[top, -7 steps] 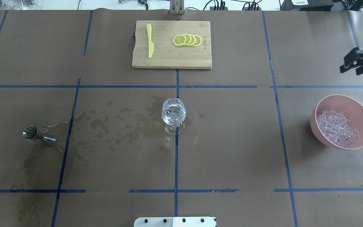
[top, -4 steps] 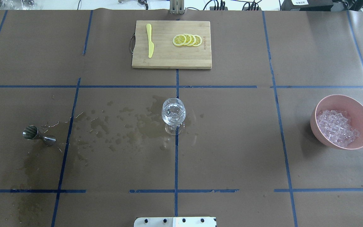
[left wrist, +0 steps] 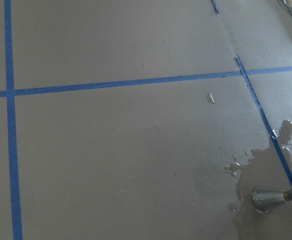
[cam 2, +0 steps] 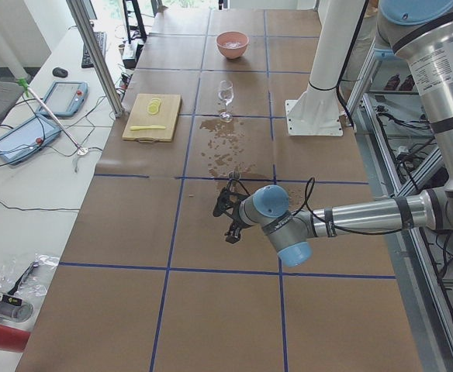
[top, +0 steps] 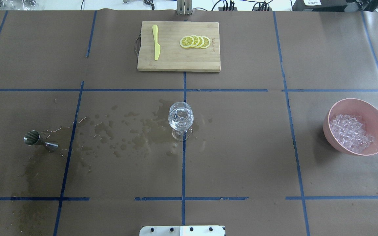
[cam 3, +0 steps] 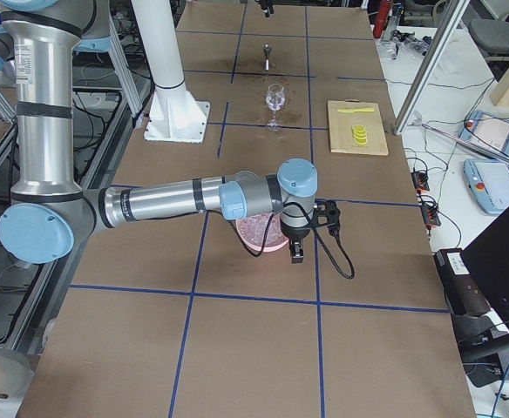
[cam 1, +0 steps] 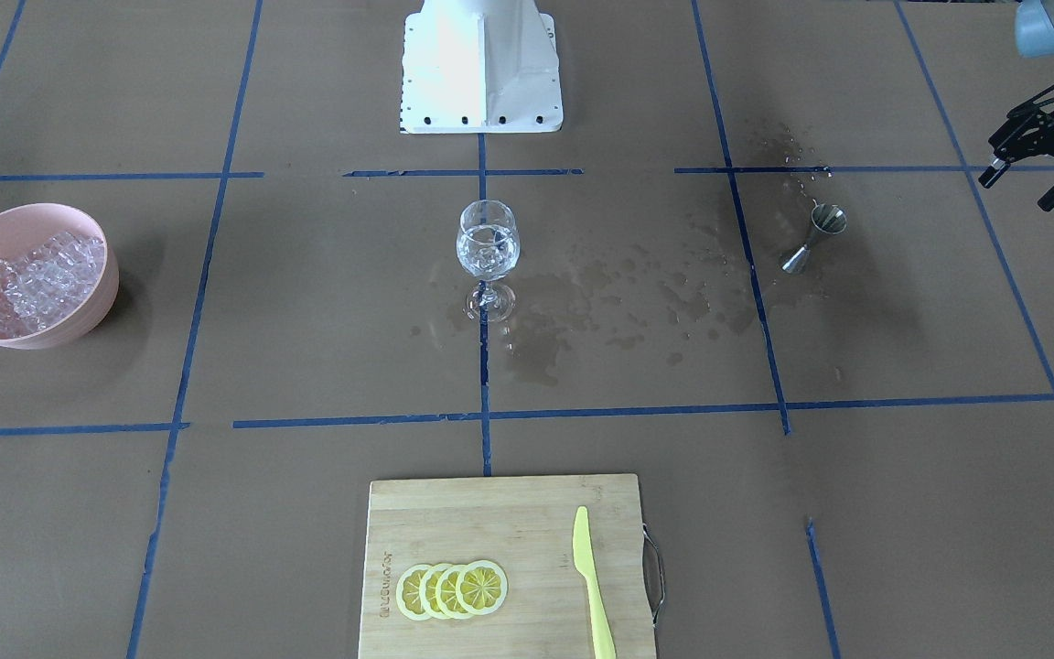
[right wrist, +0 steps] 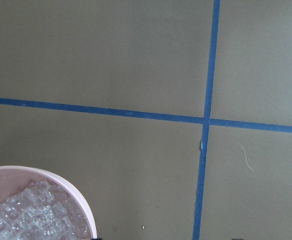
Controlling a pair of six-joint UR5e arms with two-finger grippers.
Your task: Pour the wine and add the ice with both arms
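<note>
Brown-papered table (top: pixel 241 147): wet patches (top: pixel 136 131) lie between the jigger (top: pixel 39 141) and the wine glass (top: pixel 180 119).

The left arm (cam 2: pixel 350 221) hangs near the jigger and the right arm (cam 3: pixel 167 202) near the pink bowl (top: pixel 369 111).

The bowl holds the ice (top: pixel 349 132), well apart from the central glass, which holds the wine (top: pixel 180 117). Whether any cubes are in the glass, I cannot tell.

The left gripper (cam 1: pixel 1024 188) has its fingers spread and is empty. The right gripper (cam 3: pixel 295 254): mostly open and still opening.

Judgement: the ice step is in hand. Descend onto the top of the heap, pinch one cube firmly, and release just above the rim, since a knock could tip the glass.
</note>
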